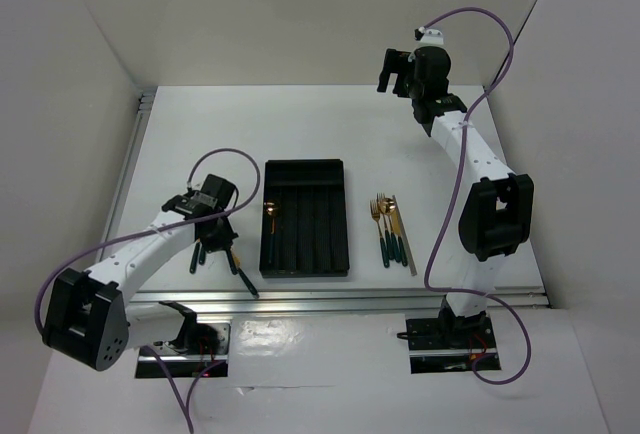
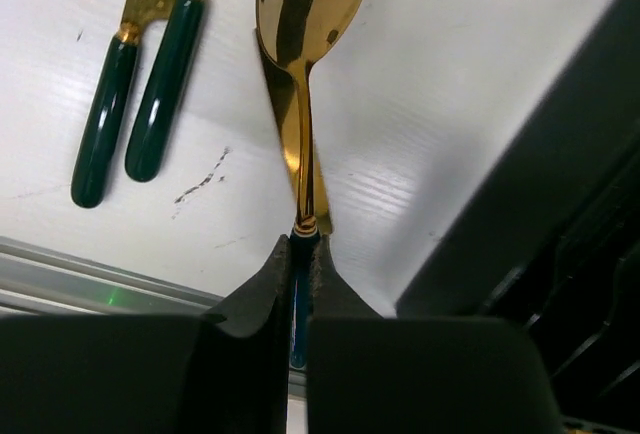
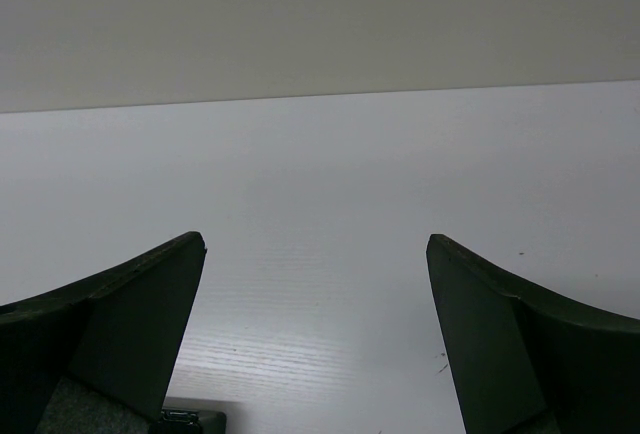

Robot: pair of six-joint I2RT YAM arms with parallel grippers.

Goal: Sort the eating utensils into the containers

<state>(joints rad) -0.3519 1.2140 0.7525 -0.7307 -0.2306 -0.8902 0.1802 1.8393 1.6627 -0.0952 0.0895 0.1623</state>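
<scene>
Left gripper (image 2: 303, 254), nearest the bases, is clamped on the green handle of a gold-bowled spoon (image 2: 312, 4). The spoon's long axis runs straight ahead of the fingers, over the white table (image 2: 450, 84). Two green-handled pieces (image 2: 150, 94) lie just to its left. The black tray (image 1: 306, 165) lies to this gripper's right, its edge somewhat askew to the spoon, so a rightward shift and slight turn seem needed. Another spoon (image 1: 270, 216) lies in its leftmost compartment. Forks (image 1: 385, 224) rest beyond the tray. Right gripper (image 3: 315, 244), farthest, hangs spread and empty.

White table (image 1: 300, 124), white walls (image 1: 300, 14), metal rail (image 1: 400, 298) along near edge, perhaps aluminium
</scene>
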